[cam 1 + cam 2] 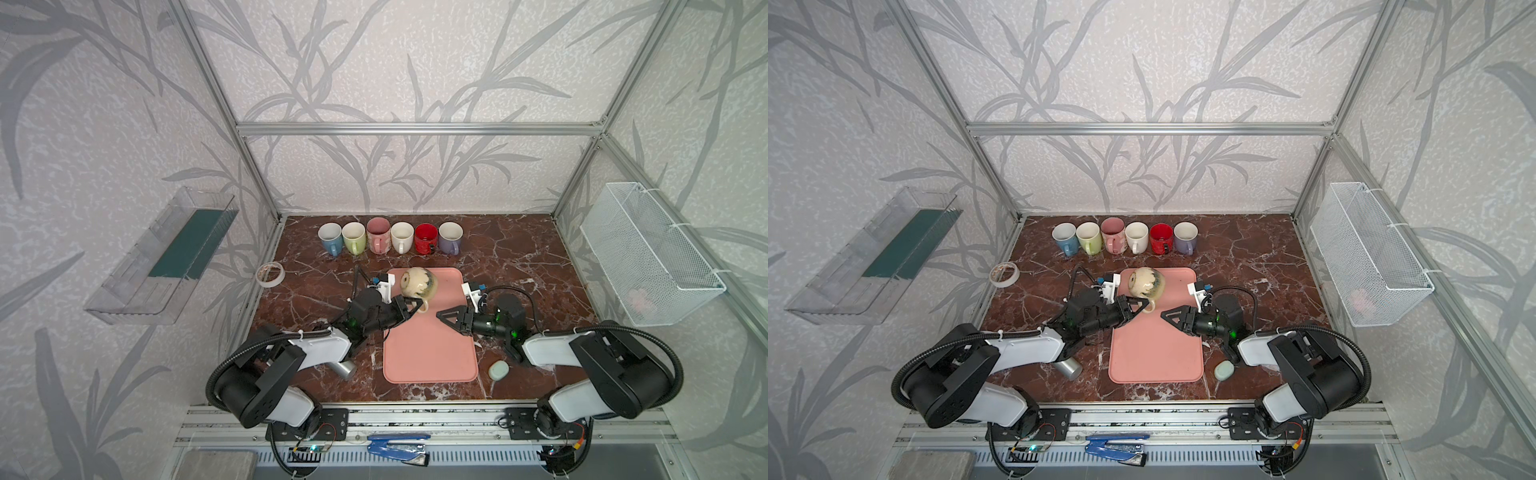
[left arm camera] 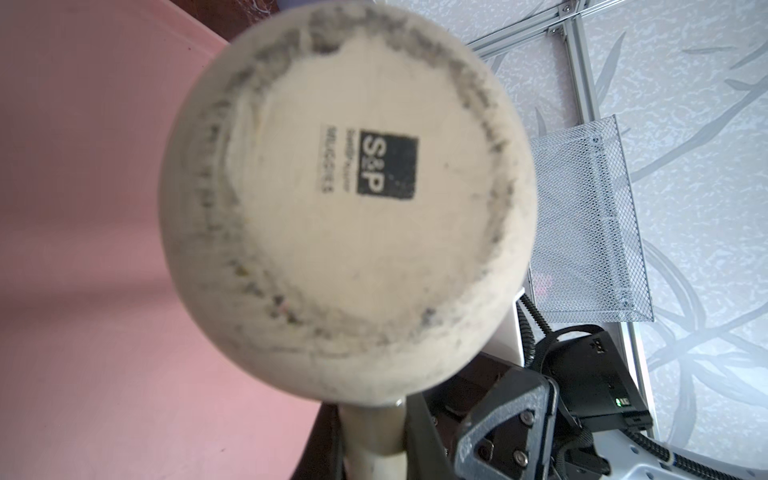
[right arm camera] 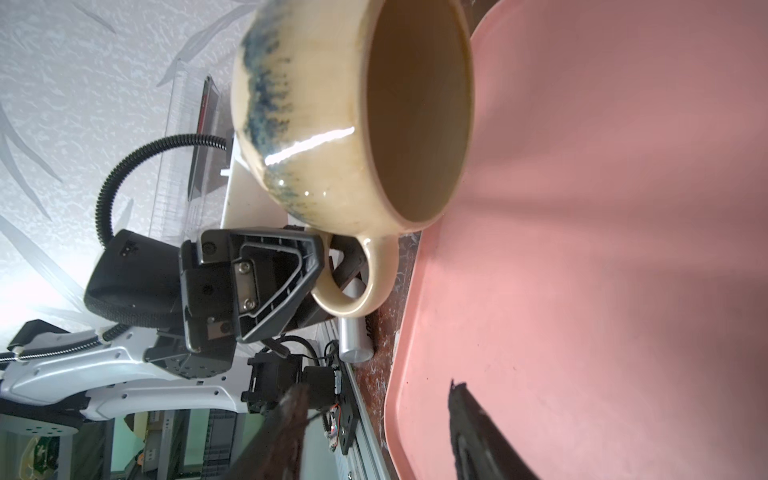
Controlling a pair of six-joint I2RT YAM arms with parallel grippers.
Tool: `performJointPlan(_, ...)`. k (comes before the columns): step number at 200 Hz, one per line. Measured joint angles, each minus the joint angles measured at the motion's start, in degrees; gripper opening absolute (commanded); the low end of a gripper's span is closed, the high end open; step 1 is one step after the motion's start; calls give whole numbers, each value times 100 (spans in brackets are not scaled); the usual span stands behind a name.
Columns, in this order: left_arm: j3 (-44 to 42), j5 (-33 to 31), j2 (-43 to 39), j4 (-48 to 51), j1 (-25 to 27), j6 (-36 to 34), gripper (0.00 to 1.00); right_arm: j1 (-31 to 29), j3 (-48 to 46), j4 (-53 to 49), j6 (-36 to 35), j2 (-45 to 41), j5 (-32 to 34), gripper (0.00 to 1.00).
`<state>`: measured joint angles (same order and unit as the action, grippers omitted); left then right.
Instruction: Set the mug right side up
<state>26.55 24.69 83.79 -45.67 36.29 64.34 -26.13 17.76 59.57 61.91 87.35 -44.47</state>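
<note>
The right gripper [image 1: 444,316] is hovering over the pink tray [image 1: 428,353] with its fingers partly apart and nothing between them. Just across from it, the left gripper [image 1: 409,311] is pinching the handle [image 3: 374,274] of the cream mug [image 1: 419,282] tightly. The mug is hanging in the air on its side above the far end of the tray. Its base is facing the left arm and its mouth is facing the right gripper.

The hold is looking like the weak spot. Only the thin handle is being gripped, so the heavy round body may be swinging or turning in the fingers as the wrist rolls. If it slips, it is likely falling onto the tray and rolling off its rim. The right gripper is sitting near the mouth, so reaching in could be knocking the rim. Setting down too far back could be bumping the row of mugs [image 1: 401,237].

Counting from the front:
- one blue stapler [image 1: 397,442] is lying on the rail;
- one metal cylinder [image 1: 345,369] and one green oval thing [image 1: 498,369] are lying either side of the one tray;
- two grippers and one cream mug are working above it;
- one roll of tape [image 1: 270,274] is lying to the left;
- six mugs are standing upright in the back row.
</note>
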Motion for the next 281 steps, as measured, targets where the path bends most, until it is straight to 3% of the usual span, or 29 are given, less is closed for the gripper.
performJointPlan(54, -2, 131, 197, -529, 0, 205, 0, 92, 356, 1364, 846, 918, -275, 50)
performJointPlan(142, 251, 245, 671, -955, -59, 472, 0, 98, 570, 1888, 1222, 1108, -404, 46)
performJointPlan(193, 466, 299, 662, -1054, -76, 481, 0, 101, 590, 1884, 1268, 1211, -402, 56)
performJointPlan(248, 492, 385, 662, -1150, -79, 568, 0, 103, 765, 1884, 1353, 1211, -382, 42)
performJointPlan(281, 492, 398, 662, -1405, -79, 691, 0, 105, 894, 1893, 1373, 1211, -343, 39)
